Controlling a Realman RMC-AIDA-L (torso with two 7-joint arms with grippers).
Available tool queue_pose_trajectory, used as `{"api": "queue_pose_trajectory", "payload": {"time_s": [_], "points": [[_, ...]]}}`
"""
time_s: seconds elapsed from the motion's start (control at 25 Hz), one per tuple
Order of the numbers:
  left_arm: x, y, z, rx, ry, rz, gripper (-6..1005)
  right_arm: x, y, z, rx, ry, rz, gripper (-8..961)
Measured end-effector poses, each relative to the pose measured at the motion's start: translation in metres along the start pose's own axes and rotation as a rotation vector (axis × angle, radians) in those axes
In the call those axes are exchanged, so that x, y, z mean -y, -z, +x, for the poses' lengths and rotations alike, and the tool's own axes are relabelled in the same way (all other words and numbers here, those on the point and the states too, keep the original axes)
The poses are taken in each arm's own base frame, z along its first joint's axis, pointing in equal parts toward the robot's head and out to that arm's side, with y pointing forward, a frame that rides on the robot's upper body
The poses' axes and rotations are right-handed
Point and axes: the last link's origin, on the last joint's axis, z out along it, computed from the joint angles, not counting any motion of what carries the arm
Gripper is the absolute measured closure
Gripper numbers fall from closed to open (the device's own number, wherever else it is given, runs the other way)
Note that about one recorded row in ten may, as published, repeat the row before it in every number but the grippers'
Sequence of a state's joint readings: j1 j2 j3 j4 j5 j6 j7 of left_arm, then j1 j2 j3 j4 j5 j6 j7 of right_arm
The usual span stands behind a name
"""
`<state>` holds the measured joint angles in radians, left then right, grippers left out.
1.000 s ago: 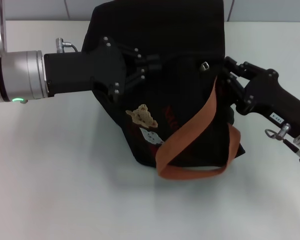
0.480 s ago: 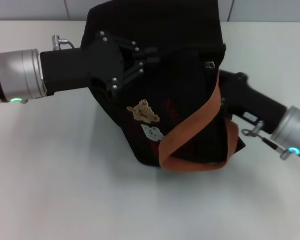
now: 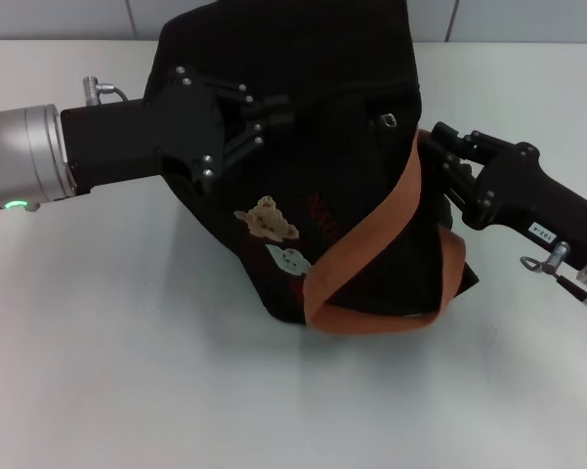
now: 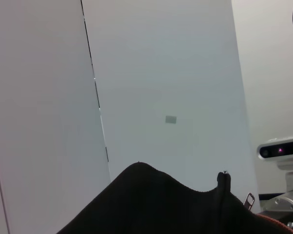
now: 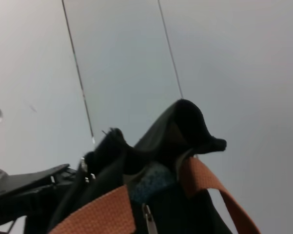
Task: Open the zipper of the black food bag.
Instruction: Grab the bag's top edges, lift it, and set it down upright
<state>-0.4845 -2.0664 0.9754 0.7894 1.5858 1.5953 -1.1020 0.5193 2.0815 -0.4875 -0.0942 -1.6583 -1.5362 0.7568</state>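
With the left tool (image 3: 264,115) clamped on the black food bag (image 3: 303,88) on the counter (image 3: 127,371), the right tool (image 3: 440,156), fingers apart, should close squarely on the pull tab (image 3: 389,120) of the zipper (image 3: 371,93) just ahead of it.

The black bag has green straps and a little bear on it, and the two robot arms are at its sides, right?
Almost. The straps are orange, not green, as the head view shows. The rest holds: the black bag has a little bear on it, and the left pincer and right pincer are at its sides.
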Motion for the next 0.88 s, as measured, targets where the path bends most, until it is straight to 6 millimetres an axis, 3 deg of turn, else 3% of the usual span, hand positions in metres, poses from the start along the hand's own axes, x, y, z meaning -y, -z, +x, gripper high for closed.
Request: {"api": "queue_pose_trajectory", "payload": {"time_s": [0.56,0.88], "points": [[-0.004,0.006,-0.005,0.006,0.014,0.012,905,-0.011,-0.006,-0.012,0.043,0.025,-0.117,640],[-0.004,0.006,-0.005,0.006,0.014,0.011,906,-0.015,-0.020,-0.014,0.025,0.040,-0.173,639]]}}
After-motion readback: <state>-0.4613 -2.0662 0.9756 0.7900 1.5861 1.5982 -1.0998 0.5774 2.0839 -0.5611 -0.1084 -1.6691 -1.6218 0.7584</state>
